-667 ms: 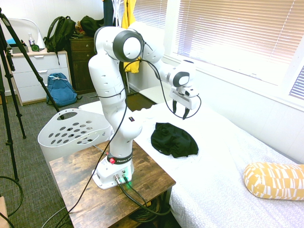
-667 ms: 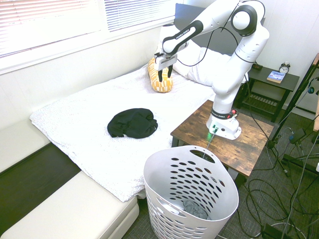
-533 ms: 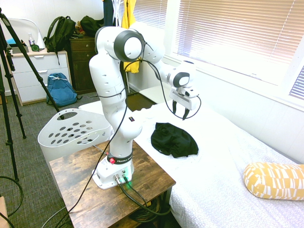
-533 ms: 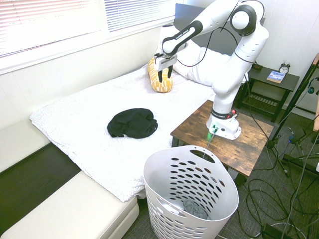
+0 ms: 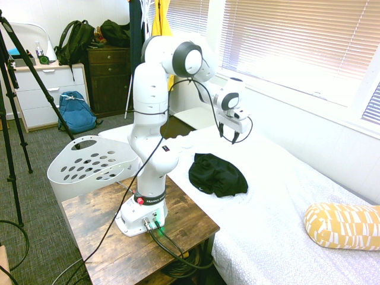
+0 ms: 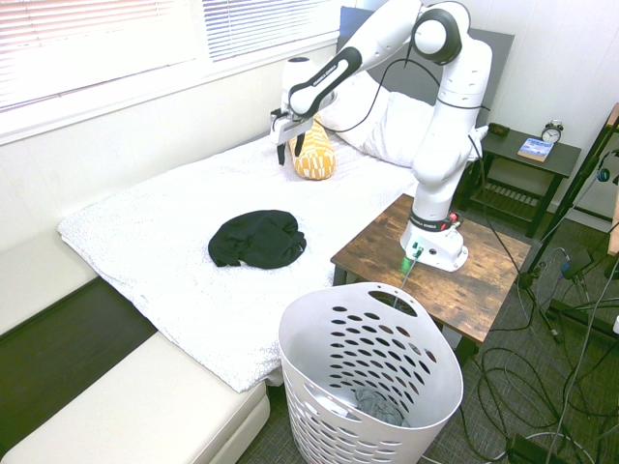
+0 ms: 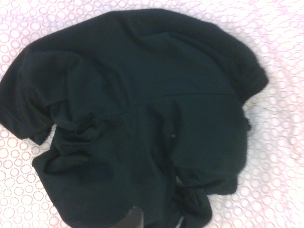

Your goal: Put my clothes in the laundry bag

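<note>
the gripper (image 5: 228,135) hangs in the air at frame centre of the first exterior view, its two dark fingers (image 6: 280,155) apart and holding nothing. the clothes (image 5: 217,174), a crumpled black soft heap, lie below and apart from it on the white bed (image 5: 285,196); in the wrist view the clothes (image 7: 137,118) fill the frame over a cover printed with small rings. nothing stands between gripper and garment. a yellow patterned pillow (image 5: 341,225) sits at lower right of the first exterior view. the laundry bag (image 6: 372,382), rigid white plastic with oval holes, stands on the floor at bottom centre of the second exterior view, beside a dark wooden table (image 6: 484,275). window blinds (image 5: 297,41) fill the upper right.
</note>
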Tool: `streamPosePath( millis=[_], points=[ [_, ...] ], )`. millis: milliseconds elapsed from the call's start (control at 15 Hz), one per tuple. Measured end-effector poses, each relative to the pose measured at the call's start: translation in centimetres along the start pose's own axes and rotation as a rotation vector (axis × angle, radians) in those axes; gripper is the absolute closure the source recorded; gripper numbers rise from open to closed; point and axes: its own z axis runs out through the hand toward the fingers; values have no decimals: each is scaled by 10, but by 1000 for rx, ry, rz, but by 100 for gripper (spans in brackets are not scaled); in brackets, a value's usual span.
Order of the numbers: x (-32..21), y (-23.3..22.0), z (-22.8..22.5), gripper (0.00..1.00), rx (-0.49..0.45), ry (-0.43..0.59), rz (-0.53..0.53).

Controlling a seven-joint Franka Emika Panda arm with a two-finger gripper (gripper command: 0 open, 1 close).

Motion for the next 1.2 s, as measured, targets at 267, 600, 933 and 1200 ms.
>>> streamPosePath(
  millis=[267, 600, 933, 1200],
  points=[
    [-11, -17, 130, 0, -74, 15, -117],
    [-8, -24, 263, 100, -129, 54, -220],
    [5, -15, 311, 100, -127, 42, -221],
    [5, -11, 316, 100, -120, 22, -218]
  ],
)
